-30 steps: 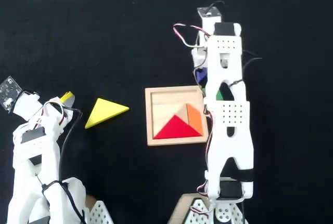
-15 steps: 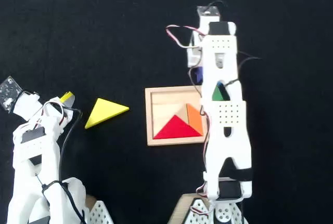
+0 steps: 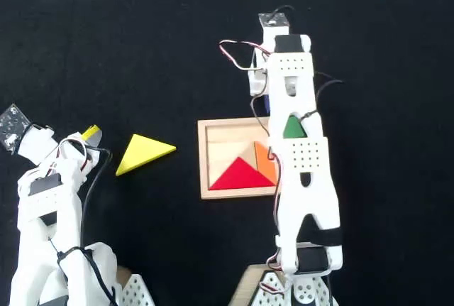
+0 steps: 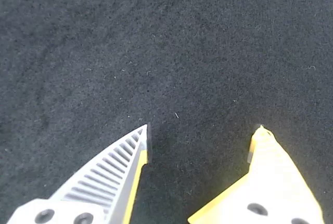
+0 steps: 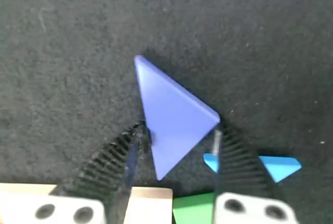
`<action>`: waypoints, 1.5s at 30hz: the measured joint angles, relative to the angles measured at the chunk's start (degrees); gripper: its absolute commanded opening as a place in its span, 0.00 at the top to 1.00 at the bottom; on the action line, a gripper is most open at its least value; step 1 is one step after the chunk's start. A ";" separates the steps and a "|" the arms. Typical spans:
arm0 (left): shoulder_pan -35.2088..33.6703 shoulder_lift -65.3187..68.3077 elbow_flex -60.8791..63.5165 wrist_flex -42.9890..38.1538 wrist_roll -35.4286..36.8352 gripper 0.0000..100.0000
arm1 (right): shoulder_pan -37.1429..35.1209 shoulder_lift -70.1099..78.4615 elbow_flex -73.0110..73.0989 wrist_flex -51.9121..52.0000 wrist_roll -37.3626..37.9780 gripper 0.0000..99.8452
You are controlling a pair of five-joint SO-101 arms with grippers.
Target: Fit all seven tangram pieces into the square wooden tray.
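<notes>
Tangram blue triangle [image 5: 171, 109] sits between my right gripper's [image 5: 178, 129] open fingers, the wooden tray [image 3: 203, 157] just behind them holding a red triangle [image 3: 241, 176] and an orange piece [image 3: 264, 160]. My left gripper [image 4: 202, 129] is spread over black cloth, with the yellow triangle [image 3: 142, 152] near it.

The right arm [image 3: 301, 171] stretches far out from its base, the right gripper [image 5: 179, 130] with a blue triangle [image 5: 171, 109] between its open fingers; the left arm [image 3: 46, 199] sits folded back, the left gripper [image 4: 200, 130] parted
</notes>
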 measured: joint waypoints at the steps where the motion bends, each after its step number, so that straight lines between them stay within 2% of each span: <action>1: 0.00 0.00 0.00 0.00 0.00 0.69 | 0.35 0.00 0.00 -0.09 0.00 0.89; 7: 0.00 0.00 0.00 0.00 0.00 0.69 | 1.41 0.09 -0.70 -0.09 0.00 0.90; 9: 0.00 0.00 0.00 0.00 0.00 0.69 | 1.41 0.09 -0.70 -0.09 0.00 0.85; 14: 0.00 0.00 0.00 0.00 0.00 0.69 | 1.76 0.18 -2.90 0.18 1.14 0.66; 20: 0.00 0.00 0.00 0.00 0.00 0.69 | 2.37 0.18 -4.92 -0.26 11.34 0.72; 24: 0.00 0.00 0.00 0.00 0.00 0.69 | 2.20 0.18 -4.84 -3.08 16.79 0.72; 42: 0.00 0.00 0.00 0.00 0.00 0.69 | 0.62 0.09 2.55 -6.33 18.64 0.72; 45: 0.00 0.00 0.00 0.00 0.00 0.69 | 0.62 0.09 2.55 -7.38 21.10 0.72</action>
